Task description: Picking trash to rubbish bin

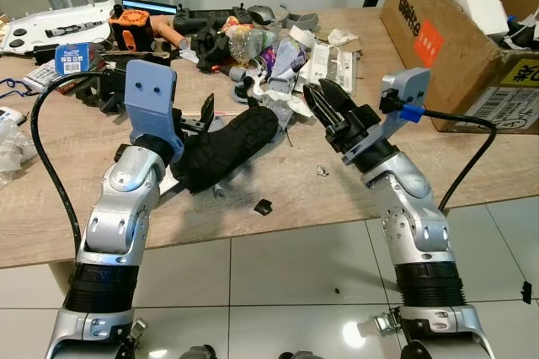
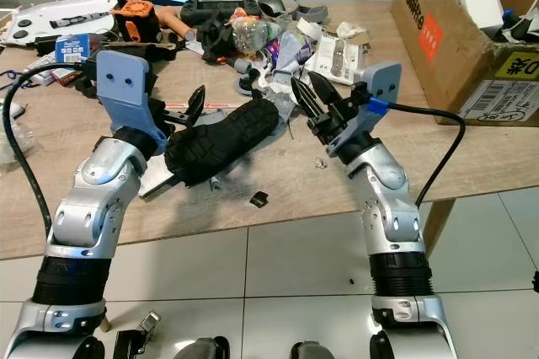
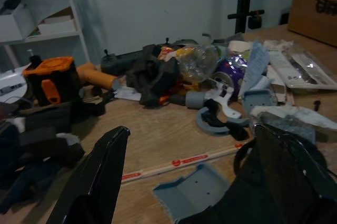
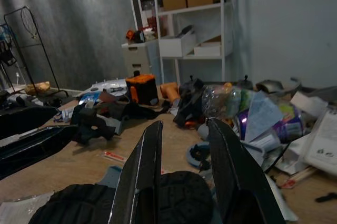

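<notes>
A black ribbed piece of tyre-like rubber (image 1: 232,148) lies on the wooden table (image 1: 278,224) near its front edge. My left gripper (image 1: 223,119) is open, its fingers (image 3: 100,176) spread wide, with one end of the rubber piece below and to one side of them. My right gripper (image 1: 316,88) hovers just past the other end of the rubber piece (image 4: 179,192). It is open with a narrow gap and nothing between its fingers (image 4: 142,171). Behind both lies a heap of trash with a crushed clear bottle (image 1: 248,39), a purple wrapper (image 3: 231,71) and white papers (image 1: 324,60).
A large cardboard box (image 1: 446,30) full of items stands at the right of the table. An orange and black device (image 1: 135,26) and dark clutter sit at the back left. A small black scrap (image 1: 264,206) lies near the front edge. White tiled floor (image 1: 286,275) is below.
</notes>
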`<state>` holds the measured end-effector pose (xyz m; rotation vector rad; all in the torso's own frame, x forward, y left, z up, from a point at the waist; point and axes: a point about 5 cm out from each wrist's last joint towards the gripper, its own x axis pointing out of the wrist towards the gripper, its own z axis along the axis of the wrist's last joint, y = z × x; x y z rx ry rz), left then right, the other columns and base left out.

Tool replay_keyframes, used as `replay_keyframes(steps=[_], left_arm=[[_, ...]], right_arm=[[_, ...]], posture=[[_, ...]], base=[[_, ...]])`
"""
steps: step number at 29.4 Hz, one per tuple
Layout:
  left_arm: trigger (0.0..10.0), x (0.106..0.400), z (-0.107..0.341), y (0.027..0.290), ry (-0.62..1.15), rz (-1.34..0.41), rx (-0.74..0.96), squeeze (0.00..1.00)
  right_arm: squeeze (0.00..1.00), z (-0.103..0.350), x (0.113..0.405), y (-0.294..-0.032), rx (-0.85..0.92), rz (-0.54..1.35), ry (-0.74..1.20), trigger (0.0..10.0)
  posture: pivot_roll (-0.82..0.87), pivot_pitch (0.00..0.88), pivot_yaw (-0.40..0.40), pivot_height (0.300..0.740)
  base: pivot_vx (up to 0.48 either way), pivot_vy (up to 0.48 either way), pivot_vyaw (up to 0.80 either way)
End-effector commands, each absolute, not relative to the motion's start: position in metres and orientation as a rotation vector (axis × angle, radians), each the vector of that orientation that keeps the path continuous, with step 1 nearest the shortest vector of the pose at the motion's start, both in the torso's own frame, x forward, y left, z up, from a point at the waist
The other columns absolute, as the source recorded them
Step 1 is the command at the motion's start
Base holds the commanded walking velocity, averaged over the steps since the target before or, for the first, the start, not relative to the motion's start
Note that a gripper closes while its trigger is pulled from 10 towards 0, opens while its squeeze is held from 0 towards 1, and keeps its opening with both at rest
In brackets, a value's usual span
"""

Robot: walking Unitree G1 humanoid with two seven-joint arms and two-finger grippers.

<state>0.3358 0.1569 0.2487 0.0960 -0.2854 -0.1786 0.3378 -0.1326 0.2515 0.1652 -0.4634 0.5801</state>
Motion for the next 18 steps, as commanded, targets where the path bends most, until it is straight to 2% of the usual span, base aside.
replay_keyframes(steps=[1,2,6,8,9,15,16,18], left_arm=[[10.0,0.334,0.246,0.157,-0.281,-0.182,0.087,0.0],[10.0,0.333,0.246,0.157,-0.283,-0.181,0.084,0.0],[10.0,0.332,0.245,0.156,-0.285,-0.178,0.084,0.0],[10.0,0.332,0.243,0.155,-0.281,-0.175,0.066,0.0],[10.0,0.331,0.242,0.153,-0.277,-0.172,0.05,0.0],[10.0,0.326,0.225,0.144,-0.237,-0.173,0.001,0.0],[10.0,0.322,0.222,0.139,-0.234,-0.187,0.0,0.0],[10.0,0.322,0.221,0.136,-0.228,-0.195,0.01,0.0]], right_arm=[[0.0,0.252,0.335,-0.133,0.168,0.575,-0.466,10.0],[0.0,0.251,0.334,-0.133,0.149,0.572,-0.46,10.0],[0.0,0.248,0.334,-0.132,0.151,0.565,-0.439,10.0],[0.0,0.248,0.334,-0.131,0.147,0.559,-0.437,10.0],[0.0,0.247,0.333,-0.131,0.147,0.554,-0.437,10.0],[0.0,0.233,0.33,-0.132,0.133,0.524,-0.411,10.0],[0.0,0.227,0.327,-0.134,0.216,0.484,-0.399,10.0],[0.0,0.224,0.327,-0.136,0.233,0.47,-0.385,10.0]], posture=[[0.06,0.218,-0.02,0.74],[0.06,0.191,-0.016,0.74],[0.06,0.208,-0.017,0.74],[0.06,0.213,-0.017,0.74],[0.06,0.183,-0.014,0.74],[0.05,0.191,-0.023,0.74],[0.05,0.176,-0.021,0.74],[0.06,0.188,-0.023,0.74]], base=[[0.0,0.0,0.0],[0.0,0.0,0.0],[0.0,0.0,0.0],[0.0,0.0,0.8],[0.0,0.0,0.8],[0.0,0.0,0.8],[0.0,0.0,0.0],[0.0,0.0,0.0]])
